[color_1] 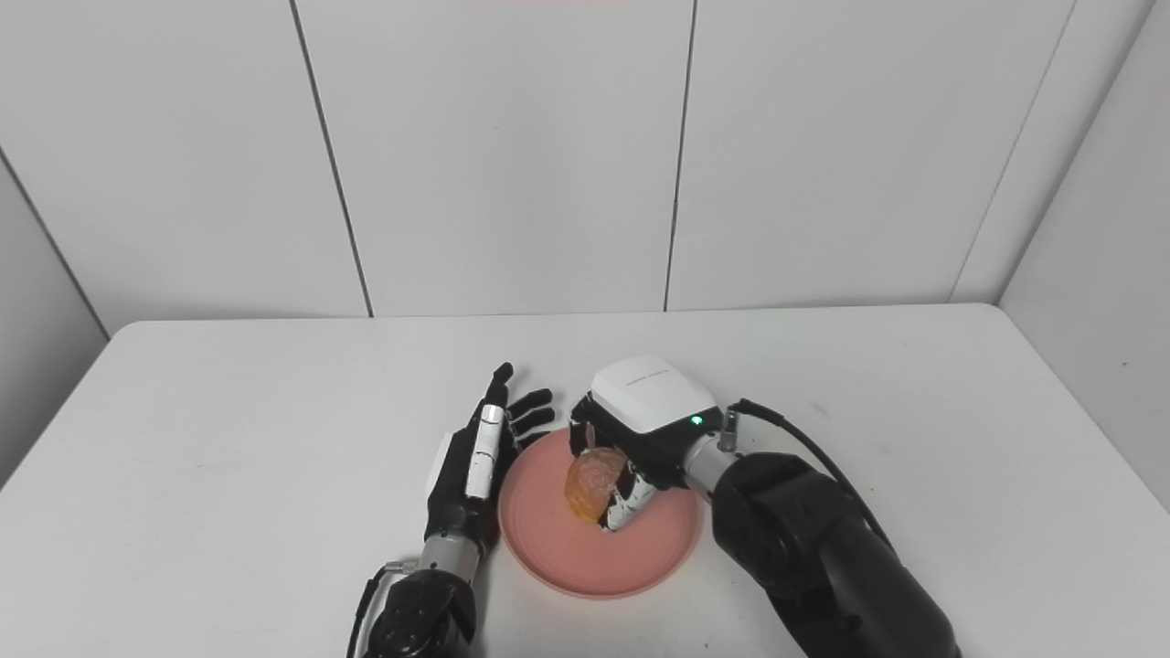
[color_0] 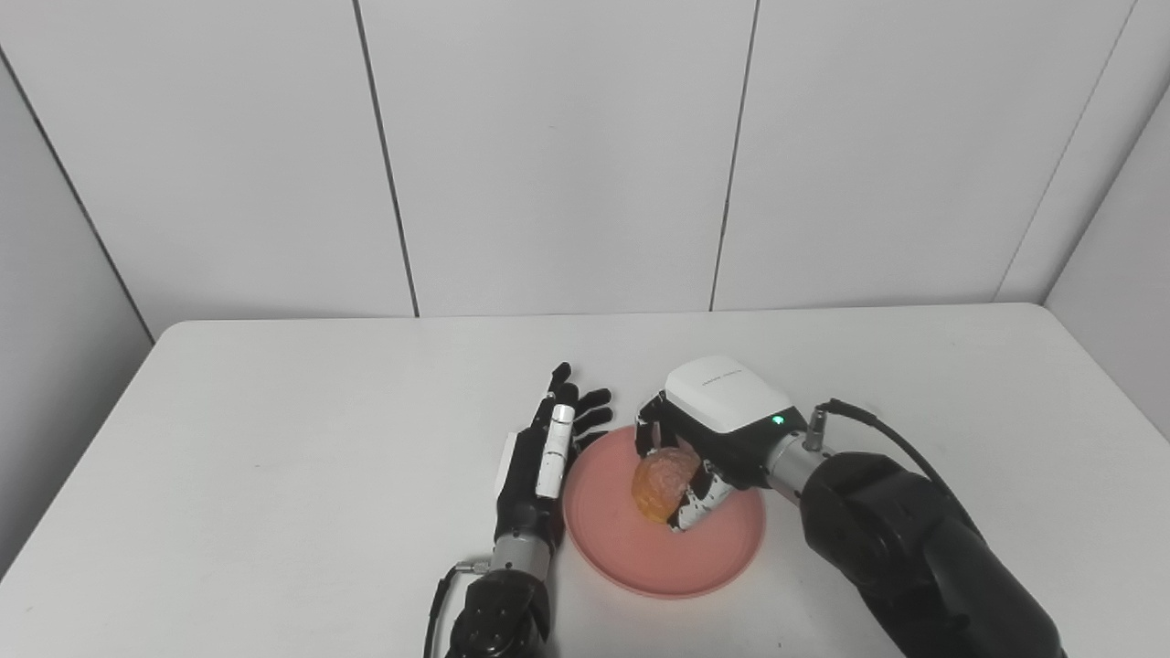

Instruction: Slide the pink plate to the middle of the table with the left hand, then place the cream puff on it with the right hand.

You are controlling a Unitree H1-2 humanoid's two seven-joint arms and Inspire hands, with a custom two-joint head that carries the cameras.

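Head-camera pair, one scene. A round, shallow pink plastic plate lies flat on the white matte worktop, near the front edge and roughly central from side to side. A golden-brown, ridged cream puff sits over the plate's rear half, enclosed by the right hand, whose black-and-white fingers are curled around it from the right and from above; whether the puff rests on the plate or hangs just clear of it cannot be told. The right hand has a white back cover with a small green light lit near the wrist, and a black cable loops from the wrist to the black forearm.

The left hand, black with a white strip along one side, stands edge-on just beside the plate's left rim, fingers extended, slightly spread and holding nothing; contact with the rim cannot be confirmed.

The left eye view sets the scene further right in the picture and shows more of the right forearm. The right eye view shows more of the puff's left face and a clearer gap between the left hand's fingers.

Small grey lettering on the white back cover is too small to read in either view. Pale grey panelled walls stand behind the worktop.
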